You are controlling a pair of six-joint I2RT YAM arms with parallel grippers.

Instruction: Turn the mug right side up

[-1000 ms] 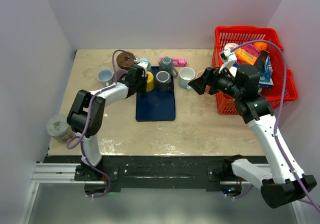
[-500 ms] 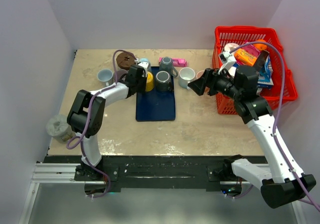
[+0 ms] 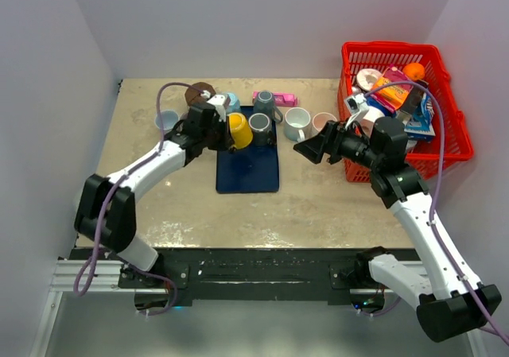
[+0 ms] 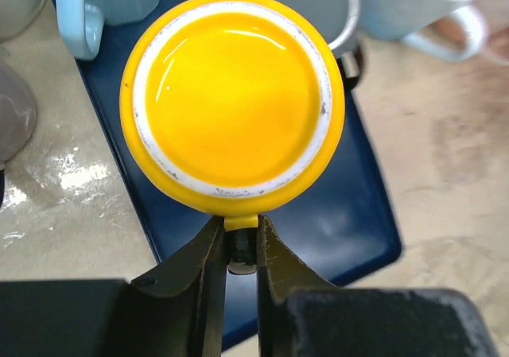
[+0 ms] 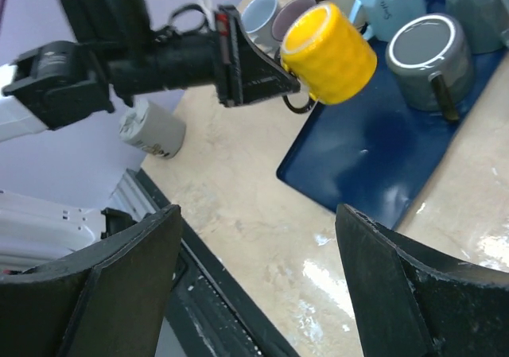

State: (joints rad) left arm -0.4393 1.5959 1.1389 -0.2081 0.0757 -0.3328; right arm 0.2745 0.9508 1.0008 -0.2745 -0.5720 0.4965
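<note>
My left gripper (image 4: 240, 242) is shut on the handle of the yellow mug (image 4: 232, 95), whose round base faces the left wrist camera. In the top view the yellow mug (image 3: 238, 129) is lifted and tilted above the far left part of the blue tray (image 3: 248, 171). In the right wrist view the mug (image 5: 330, 53) hangs upside down at a tilt over the tray (image 5: 374, 162), held by the left gripper (image 5: 288, 85). My right gripper (image 3: 306, 147) is open and empty, above the table right of the tray.
A grey mug (image 3: 260, 128) stands upside down on the tray. Other mugs (image 3: 297, 119) stand along the tray's far edge. A red basket (image 3: 445, 146) of goods is at the right. A grey cup (image 5: 151, 129) stands at the table's left edge.
My left gripper has lifted the yellow mug off the tray and tilted it. The left arm has stretched out. The right gripper has moved slightly lower and left.
</note>
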